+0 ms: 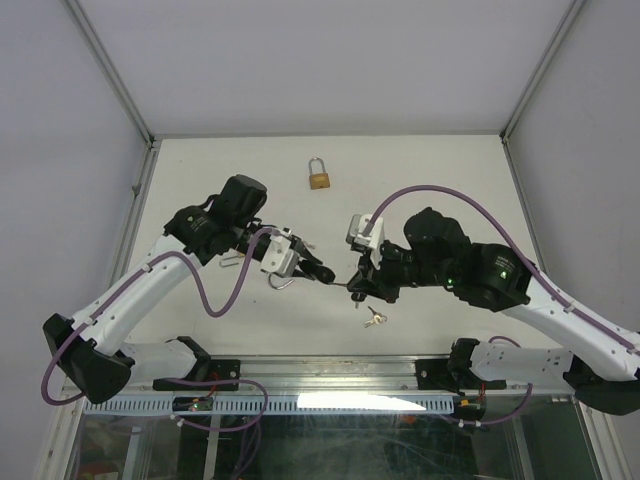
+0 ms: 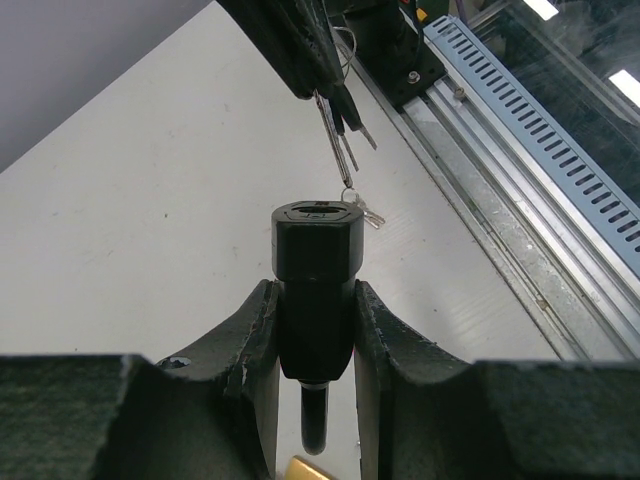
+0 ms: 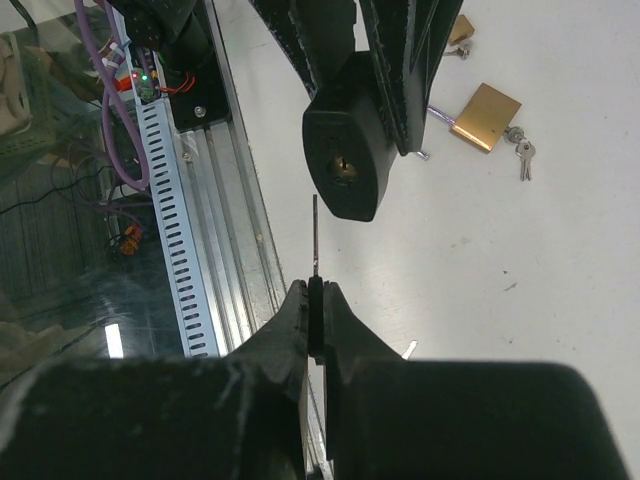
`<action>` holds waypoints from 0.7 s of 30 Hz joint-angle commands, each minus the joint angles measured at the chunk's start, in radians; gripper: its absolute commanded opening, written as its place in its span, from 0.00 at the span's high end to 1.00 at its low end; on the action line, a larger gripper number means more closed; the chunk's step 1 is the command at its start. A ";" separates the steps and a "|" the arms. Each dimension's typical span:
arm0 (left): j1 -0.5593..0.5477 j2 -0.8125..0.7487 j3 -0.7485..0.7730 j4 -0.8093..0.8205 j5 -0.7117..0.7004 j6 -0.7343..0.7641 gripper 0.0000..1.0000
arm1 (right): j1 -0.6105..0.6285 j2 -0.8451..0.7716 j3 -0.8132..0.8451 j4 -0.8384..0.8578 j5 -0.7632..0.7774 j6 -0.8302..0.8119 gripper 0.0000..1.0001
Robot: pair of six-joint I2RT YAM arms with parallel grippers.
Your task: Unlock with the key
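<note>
Clamping a black padlock (image 2: 315, 245), the left gripper (image 2: 315, 300) faces the right gripper (image 3: 316, 300), whose jaws pinch a key (image 3: 314, 235) near the keyhole (image 3: 345, 168).

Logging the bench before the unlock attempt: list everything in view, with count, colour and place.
lock: 1, black, held off the table in the left jaws, keyhole toward the right arm
key: 1, dark, pinched in the right jaws, tip short of the keyhole
spare keys: at least 3 small bunches, silvery, on the table by both arms
padlock: at least 1, brass, far middle of the table
table: 1, white
rail: 1, grey, near edge
cables: 2, purple, one per arm
arms: 2, white and black, near edge
left jaws: closed on the lock
right jaws: closed on the key
</note>
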State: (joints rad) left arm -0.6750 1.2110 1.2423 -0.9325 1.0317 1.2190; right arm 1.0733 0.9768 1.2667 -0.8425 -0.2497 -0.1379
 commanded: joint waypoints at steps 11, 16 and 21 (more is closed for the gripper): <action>-0.011 0.020 0.078 0.001 0.042 0.054 1.00 | 0.010 -0.025 0.007 0.104 0.029 -0.034 1.00; -0.014 0.020 0.082 0.000 0.040 0.050 1.00 | 0.010 -0.015 0.004 0.098 0.052 -0.045 1.00; -0.017 0.024 0.082 0.001 0.045 0.044 1.00 | 0.011 -0.006 -0.007 0.115 0.034 -0.043 1.00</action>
State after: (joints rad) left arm -0.6804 1.2465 1.2648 -0.9745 1.0000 1.2411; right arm 1.0779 0.9730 1.2617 -0.8032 -0.2169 -0.1669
